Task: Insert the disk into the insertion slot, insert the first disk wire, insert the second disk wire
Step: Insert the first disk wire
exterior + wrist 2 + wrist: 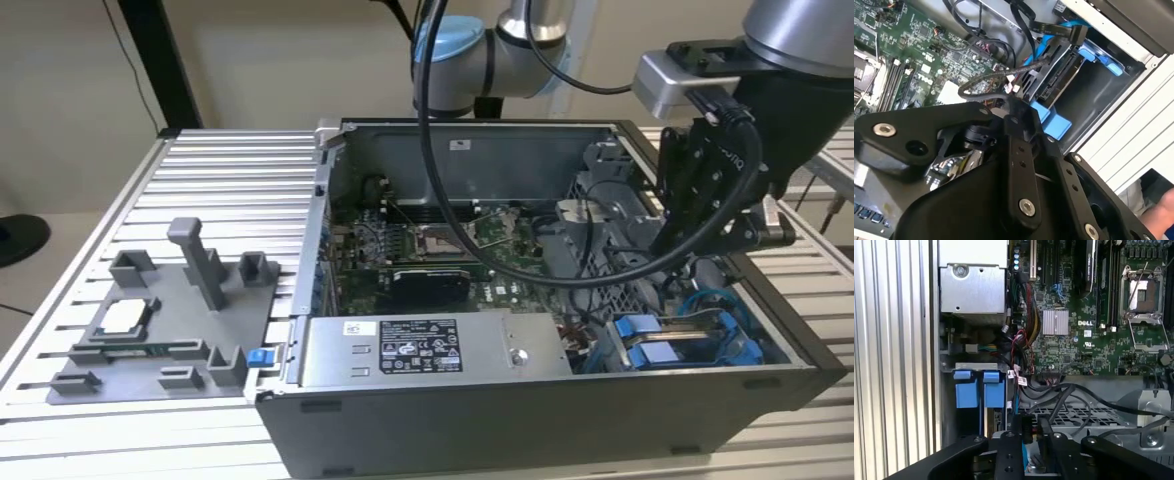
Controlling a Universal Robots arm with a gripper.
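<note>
Two blue caddy ends stand side by side in the insertion slot at the case's corner, and the disk is one of them. In the second wrist view the seated disk shows its dark connector edge, with a blue wire running above it. In the exterior view the blue caddies lie low at the right. My gripper hangs just above this bay. A black connector with a black wire sits between its fingers. The exterior view shows the gripper over the case's right side.
A grey labelled power supply box lies beside the bay. The green motherboard fills the case floor, crossed by loose black cables. A grey fixture plate rests on the ribbed table. A person's hand shows beyond the case.
</note>
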